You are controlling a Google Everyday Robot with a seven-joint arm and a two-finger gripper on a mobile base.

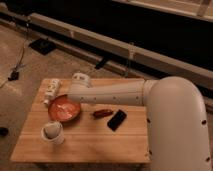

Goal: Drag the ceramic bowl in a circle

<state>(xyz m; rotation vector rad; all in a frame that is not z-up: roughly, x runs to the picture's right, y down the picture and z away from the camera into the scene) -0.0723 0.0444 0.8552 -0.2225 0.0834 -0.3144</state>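
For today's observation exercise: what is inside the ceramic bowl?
Only pale smudges show inside the ceramic bowl. The hand sits at its far rim, where the arm covers that part.
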